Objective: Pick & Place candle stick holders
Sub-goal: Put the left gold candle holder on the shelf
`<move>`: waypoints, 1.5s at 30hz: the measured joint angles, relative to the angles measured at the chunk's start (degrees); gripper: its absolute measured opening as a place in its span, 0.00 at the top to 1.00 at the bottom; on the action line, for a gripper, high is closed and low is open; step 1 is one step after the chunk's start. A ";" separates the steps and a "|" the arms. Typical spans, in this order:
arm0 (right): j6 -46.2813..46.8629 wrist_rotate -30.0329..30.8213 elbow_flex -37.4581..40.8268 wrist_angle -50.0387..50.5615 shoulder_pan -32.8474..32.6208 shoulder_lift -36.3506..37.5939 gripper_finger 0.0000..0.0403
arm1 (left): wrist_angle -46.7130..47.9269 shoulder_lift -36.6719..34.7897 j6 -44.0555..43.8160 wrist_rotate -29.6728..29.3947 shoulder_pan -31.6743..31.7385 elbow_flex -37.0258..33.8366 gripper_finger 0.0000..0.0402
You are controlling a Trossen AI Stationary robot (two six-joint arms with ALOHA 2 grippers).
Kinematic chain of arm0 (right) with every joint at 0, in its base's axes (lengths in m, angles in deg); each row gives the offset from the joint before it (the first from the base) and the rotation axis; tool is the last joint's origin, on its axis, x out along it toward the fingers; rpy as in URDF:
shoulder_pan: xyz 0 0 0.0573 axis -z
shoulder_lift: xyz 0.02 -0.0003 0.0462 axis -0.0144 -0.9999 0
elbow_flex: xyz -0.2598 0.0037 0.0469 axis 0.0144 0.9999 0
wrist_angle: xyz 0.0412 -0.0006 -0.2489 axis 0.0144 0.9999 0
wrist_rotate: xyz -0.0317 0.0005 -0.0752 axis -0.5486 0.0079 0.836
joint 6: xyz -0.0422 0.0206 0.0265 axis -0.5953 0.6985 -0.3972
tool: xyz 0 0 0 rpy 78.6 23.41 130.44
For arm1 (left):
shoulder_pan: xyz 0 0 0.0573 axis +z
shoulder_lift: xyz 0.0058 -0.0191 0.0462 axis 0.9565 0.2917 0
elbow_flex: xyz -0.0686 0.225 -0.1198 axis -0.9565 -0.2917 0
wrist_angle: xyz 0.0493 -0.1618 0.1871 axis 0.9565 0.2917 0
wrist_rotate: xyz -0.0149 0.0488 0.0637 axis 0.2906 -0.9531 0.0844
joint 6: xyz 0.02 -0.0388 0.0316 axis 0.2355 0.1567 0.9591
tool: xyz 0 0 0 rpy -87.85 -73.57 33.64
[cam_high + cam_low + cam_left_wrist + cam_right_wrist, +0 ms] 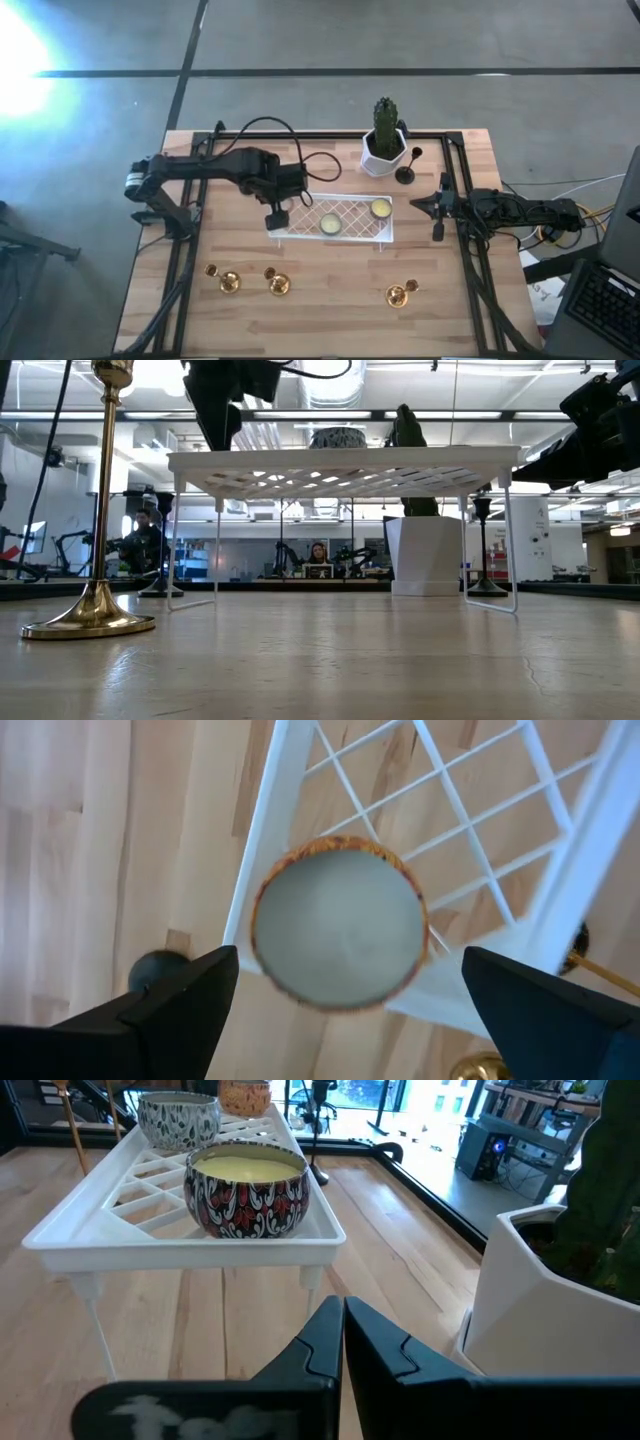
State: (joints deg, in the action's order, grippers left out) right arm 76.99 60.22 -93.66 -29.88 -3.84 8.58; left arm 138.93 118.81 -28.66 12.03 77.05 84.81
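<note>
1. Left gripper (278, 218) hovers over the white rack's (345, 237) left end, fingers apart, above a candle tin (338, 923).
2. Right gripper (436, 206) waits right of the rack, fingers together.
3. Gold candle stick holders (278, 284) stand along the table's (330, 310) near side; a black one (405, 173) stands by the cactus pot (383, 158).

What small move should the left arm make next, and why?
Probably lift the left gripper straight up. It stands open around the candle on the rack, holding nothing, and the gold holders wait on the table.
</note>
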 joint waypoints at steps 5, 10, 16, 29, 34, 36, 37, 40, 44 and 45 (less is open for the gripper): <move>0.00 0.00 0.00 0.01 0.00 0.00 0.98 | 5.83 0.00 -0.96 0.06 0.00 5.17 0.03; 0.00 -0.02 0.00 0.00 0.01 0.02 0.98 | 11.95 0.00 -1.45 0.05 0.00 11.00 0.03; 0.00 -0.02 0.00 -0.02 -0.01 0.02 0.98 | 11.74 -2.29 -1.78 1.83 -0.09 13.30 0.03; 0.02 0.00 0.00 0.00 -0.01 0.00 0.98 | 8.57 -17.67 -14.46 -5.50 -2.67 7.60 0.03; 0.00 0.00 0.00 0.00 0.01 0.00 0.98 | 0.23 -24.83 -19.45 -7.83 -6.50 -2.51 0.03; 0.02 -0.02 0.00 0.00 0.01 0.00 0.98 | -3.15 -27.23 -21.43 -7.75 -7.97 -6.82 0.03; 0.00 0.00 0.00 0.00 -0.01 0.02 0.98 | -4.35 -28.35 -22.55 -7.77 -8.65 -8.97 0.03; 0.00 0.00 0.00 0.00 0.00 0.01 0.98 | -6.24 -31.17 -26.44 -7.70 -10.05 -14.09 0.03; 0.00 -0.02 0.00 0.02 0.01 0.02 0.98 | -6.20 -34.17 -31.77 -7.77 -11.02 -18.82 0.03; 0.00 -0.02 0.00 0.02 0.01 0.02 0.98 | -6.20 -34.80 -32.60 -7.79 -11.17 -19.67 0.03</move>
State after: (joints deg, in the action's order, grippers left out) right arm 76.99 60.19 -93.66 -29.86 -3.83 8.60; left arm 132.73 84.00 -61.26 4.24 65.89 65.14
